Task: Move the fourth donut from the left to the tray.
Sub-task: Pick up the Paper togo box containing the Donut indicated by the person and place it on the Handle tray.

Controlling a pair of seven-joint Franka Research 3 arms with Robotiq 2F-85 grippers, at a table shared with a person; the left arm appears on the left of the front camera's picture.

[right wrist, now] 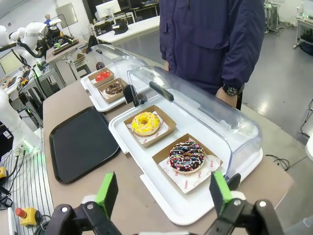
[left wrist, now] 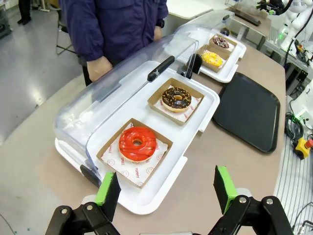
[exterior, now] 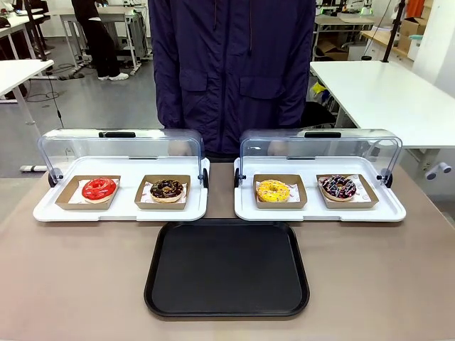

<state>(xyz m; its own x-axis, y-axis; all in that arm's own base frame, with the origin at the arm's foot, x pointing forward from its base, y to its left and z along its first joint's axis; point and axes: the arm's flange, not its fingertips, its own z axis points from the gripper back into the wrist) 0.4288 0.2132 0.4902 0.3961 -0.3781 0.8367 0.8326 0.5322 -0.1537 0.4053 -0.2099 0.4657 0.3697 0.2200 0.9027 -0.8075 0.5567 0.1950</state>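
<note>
Donut (right wrist: 187, 157) just ahead of spread right tool (right wrist: 164, 190)

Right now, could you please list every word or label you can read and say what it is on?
"YUMMY": faint red print on the paper liner under the red donut.
Other print on the liners: too small to read.

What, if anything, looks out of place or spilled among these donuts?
Nothing stands out. The red-glazed donut, sprinkled chocolate donut, yellow-glazed donut and white-drizzled chocolate donut each sit whole in small brown cardboard trays, two per white plastic tray. The large black rectangular plastic tray lies square before them.
</note>
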